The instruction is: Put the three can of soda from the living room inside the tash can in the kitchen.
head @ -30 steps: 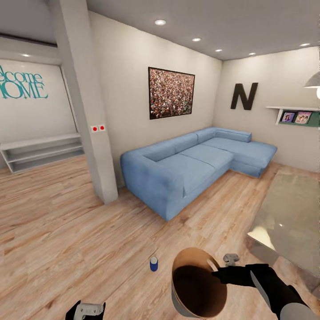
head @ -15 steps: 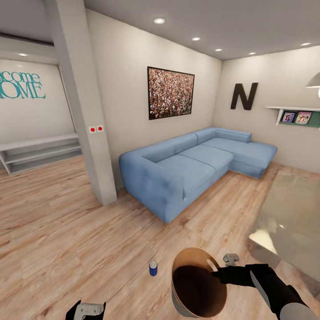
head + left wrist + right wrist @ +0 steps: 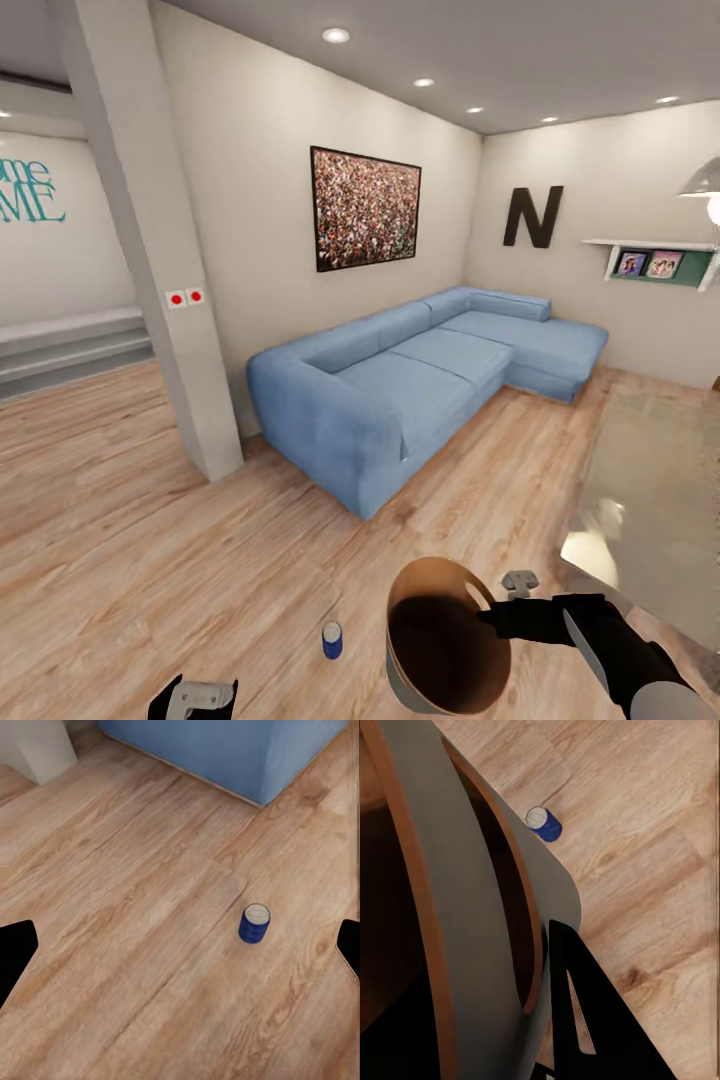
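A dark blue can of soda (image 3: 332, 640) with a silvery top stands upright on the plank floor of the living room, also seen in the left wrist view (image 3: 255, 924) and the right wrist view (image 3: 544, 823). The tash can (image 3: 400, 600), grey outside and tan-brown inside, hangs just right of it, with my right gripper (image 3: 482, 612) shut on its rim; one black finger (image 3: 589, 1016) lies against the outer wall (image 3: 472, 907). My left gripper (image 3: 195, 697) is open, low and to the left of the soda can, its fingers wide apart (image 3: 180, 952).
A light blue corner sofa (image 3: 400, 390) stands ahead against the wall under a black N (image 3: 532, 216). A white pillar (image 3: 150, 260) rises at the left. A grey low table (image 3: 650, 500) sits at the right. Bare plank floor lies around the can.
The whole head view has shifted: the camera moved, so the sofa, pillar and blue can now sit further left, and the can lower. Both grippers and the bin keep their places in the picture.
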You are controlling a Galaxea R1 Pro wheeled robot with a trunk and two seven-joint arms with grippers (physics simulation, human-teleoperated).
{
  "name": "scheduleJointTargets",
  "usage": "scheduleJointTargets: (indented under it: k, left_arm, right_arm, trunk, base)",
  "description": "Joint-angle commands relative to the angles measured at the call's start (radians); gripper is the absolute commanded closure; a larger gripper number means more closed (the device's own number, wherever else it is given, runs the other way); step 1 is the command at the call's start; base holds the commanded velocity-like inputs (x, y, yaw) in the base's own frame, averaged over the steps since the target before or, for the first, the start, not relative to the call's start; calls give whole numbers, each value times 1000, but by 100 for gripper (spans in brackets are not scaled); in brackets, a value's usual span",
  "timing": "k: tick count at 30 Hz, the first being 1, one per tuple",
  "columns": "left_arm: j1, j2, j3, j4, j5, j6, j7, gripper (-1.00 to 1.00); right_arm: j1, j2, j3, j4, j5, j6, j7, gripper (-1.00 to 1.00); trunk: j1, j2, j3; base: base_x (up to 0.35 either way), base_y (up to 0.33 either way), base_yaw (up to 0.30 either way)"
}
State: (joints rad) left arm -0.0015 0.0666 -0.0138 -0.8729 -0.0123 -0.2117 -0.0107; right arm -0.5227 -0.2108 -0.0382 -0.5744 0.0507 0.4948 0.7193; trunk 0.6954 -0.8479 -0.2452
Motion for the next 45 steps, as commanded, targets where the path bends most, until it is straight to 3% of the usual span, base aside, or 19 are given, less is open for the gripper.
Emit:
scheduleJointTargets:
  k: [1, 14, 28, 32, 35, 37, 41, 42, 45]
  left_arm:
    - [0, 0, 0, 0, 0, 0, 0, -100]
    - [0, 0, 0, 0, -1, 0, -1, -100]
    - [-6, -2, 0, 15, -5, 8, -3, -100]
    - [-9, -4, 0, 64, -6, 11, -2, -100]
    - [-18, -9, 2, 176, -7, 12, -2, -100]
    - [-28, -10, 0, 207, -7, 13, -2, -100]
    - [-42, -10, -54, 249, -7, 13, -3, -100]
    - [-46, -8, -119, 261, -7, 14, -3, -100]
    - [-48, -5, -151, 267, -6, 14, -3, -100]
  right_arm:
    - [-1, 0, -2, -1, -14, 5, 2, 100]
    - [-1, 4, 0, -1, -13, 5, -1, 100]
    - [0, 8, 5, 1, -5, 6, -5, 100]
    - [0, 9, 8, 1, -4, 7, -6, 100]
    - [0, 10, 9, 3, -4, 7, -6, 100]
    - [0, 10, 10, 3, -3, 7, -6, 100]
    - [0, 10, 10, 3, -3, 7, -6, 100]
    - [0, 10, 11, 3, -1, 7, -6, 100]
    - [0, 10, 11, 3, -1, 7, -5, 100]
  trunk:
    - [0, 0, 0]
    - [0, 0, 4]
    - [0, 0, 5]
    - [0, 0, 5]
    - [0, 0, 5]
    - [0, 0, 5]
    - [0, 0, 5]
    - [0, 0, 5]
    - [0, 0, 5]
  base:
    - [326, 0, -243]
    - [326, 0, -239]
    - [269, 0, -38]
    - [263, 45, -1]
    - [302, 57, 0]
    - [313, 31, 0]
    - [319, 14, 0]
    - [323, 4, 0]
    - [324, 2, 0]
